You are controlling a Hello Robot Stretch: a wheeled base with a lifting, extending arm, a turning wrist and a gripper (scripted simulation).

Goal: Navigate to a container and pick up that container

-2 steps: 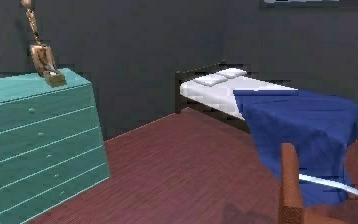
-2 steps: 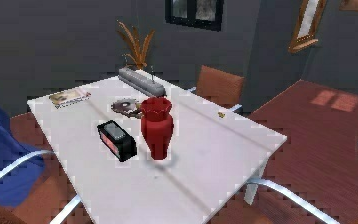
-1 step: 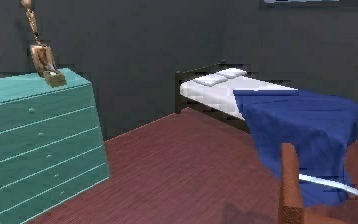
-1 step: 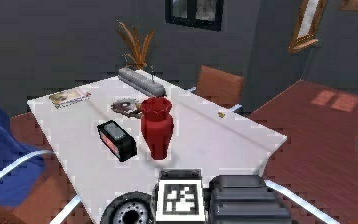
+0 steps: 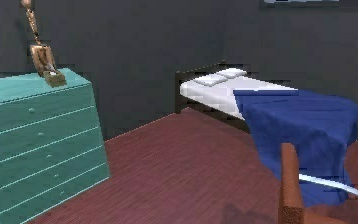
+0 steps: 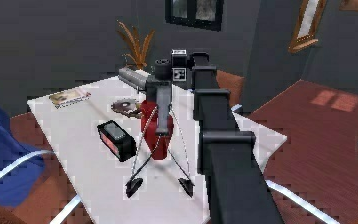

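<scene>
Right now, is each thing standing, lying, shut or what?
Red rounded container: standing upright on the white table.
Black flat box: lying flat on the table.
Teal wooden dresser: drawers shut.
Blue cloth: draped over the foot of the bed.
Thin dark fingers: at the container; can't tell if holding anything.

matt teal wooden dresser [image 5: 42, 140], blue cloth [image 5: 297, 125], smooth white tabletop [image 6: 69, 124]

A red container [image 6: 157, 148], round-bodied and narrowing toward its top, stands upright near the middle of the white tabletop [image 6: 77, 125]. A black box [image 6: 115, 138] lies just beside it, toward the arm side view's left. The pincer [image 6: 161, 186] partly covers its upper half.
</scene>
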